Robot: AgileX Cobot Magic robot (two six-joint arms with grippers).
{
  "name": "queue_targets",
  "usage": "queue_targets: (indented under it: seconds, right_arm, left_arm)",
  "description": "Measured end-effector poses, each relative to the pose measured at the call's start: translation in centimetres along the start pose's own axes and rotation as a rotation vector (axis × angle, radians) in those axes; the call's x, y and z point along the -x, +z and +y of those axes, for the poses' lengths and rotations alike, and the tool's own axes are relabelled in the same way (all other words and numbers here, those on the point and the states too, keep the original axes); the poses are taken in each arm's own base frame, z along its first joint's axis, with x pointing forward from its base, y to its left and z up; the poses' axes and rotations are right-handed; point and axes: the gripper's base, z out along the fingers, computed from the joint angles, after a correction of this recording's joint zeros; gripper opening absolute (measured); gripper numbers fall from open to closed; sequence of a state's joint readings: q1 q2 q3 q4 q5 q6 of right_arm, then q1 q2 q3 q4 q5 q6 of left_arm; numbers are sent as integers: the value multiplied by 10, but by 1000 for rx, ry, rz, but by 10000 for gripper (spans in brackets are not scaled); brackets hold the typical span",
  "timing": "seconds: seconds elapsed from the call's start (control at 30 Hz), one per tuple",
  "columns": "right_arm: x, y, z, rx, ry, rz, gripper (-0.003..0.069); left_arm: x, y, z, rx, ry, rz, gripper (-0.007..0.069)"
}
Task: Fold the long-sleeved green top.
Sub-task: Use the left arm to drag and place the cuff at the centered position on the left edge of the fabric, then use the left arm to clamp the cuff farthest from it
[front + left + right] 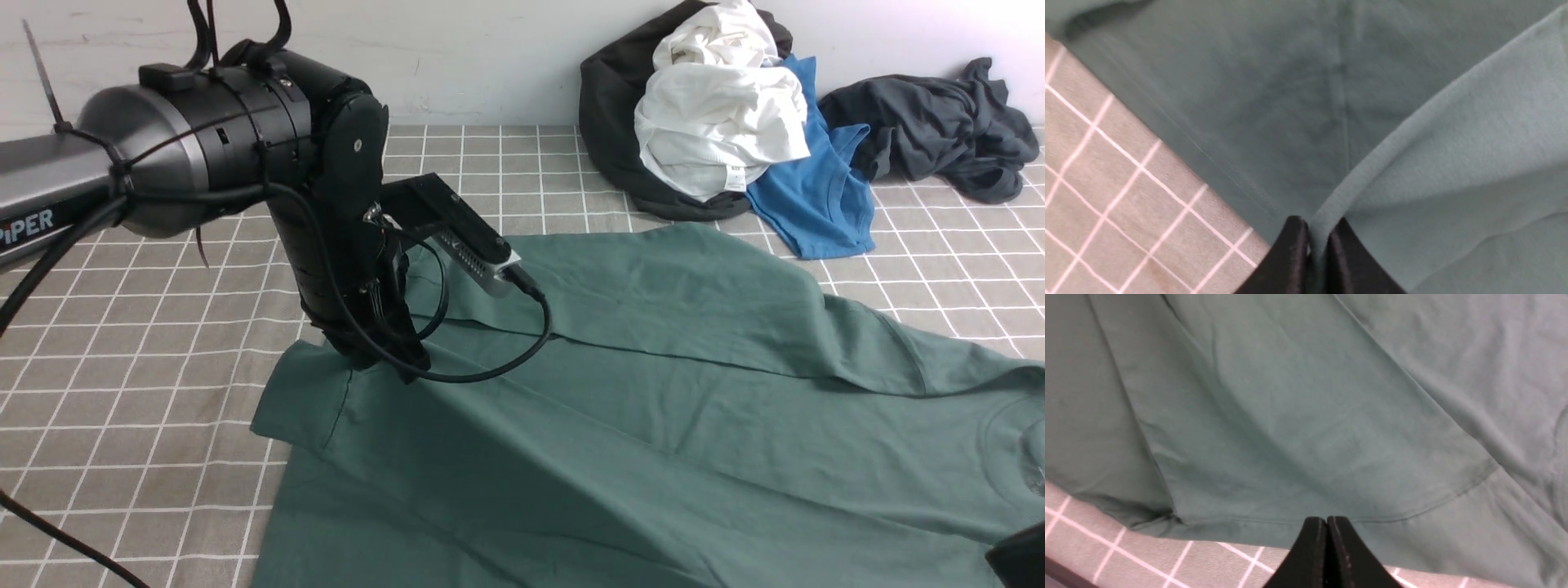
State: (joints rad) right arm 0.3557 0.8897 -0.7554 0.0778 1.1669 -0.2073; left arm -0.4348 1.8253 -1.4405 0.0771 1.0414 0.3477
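Left gripper [1318, 234] tight on fold of green long-sleeved top [653, 408]; right gripper [1326, 523] closed, empty, above its shoulder.

The front camera sits between the arms, facing forward and slightly downward over the beige white-gridded tablecloth [163, 425] toward the white wall [490, 49], with the black left arm [245, 147] looming close. The left wrist camera looks past the left gripper [1318, 239], very near the large dark green jersey top [653, 392] and the tablecloth. The right wrist camera peers past the right gripper [1327, 524], similarly close. All three views share that top and tablecloth.
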Motion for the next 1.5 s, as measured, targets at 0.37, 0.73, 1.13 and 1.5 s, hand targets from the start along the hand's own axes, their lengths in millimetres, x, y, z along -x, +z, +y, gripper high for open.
queue_targets:
  seconds: [0.37, 0.73, 1.13, 1.5]
  right_arm:
    - [2, 0, -2, -23, 13, -23, -14]
    - [9, -1, -5, -57, 11, -94, -14]
    - [27, 3, -17, -160, 27, -185, -14]
    - [33, 23, -20, -159, 17, -98, -14]
  left_arm:
    - [-3, 60, 19, -51, -97, 101, 169]
    - [12, 36, 78, -3, -436, -64, 527]
    - [58, 98, 110, -79, -486, -154, 440]
    - [64, 127, 115, -70, -483, -142, 278]
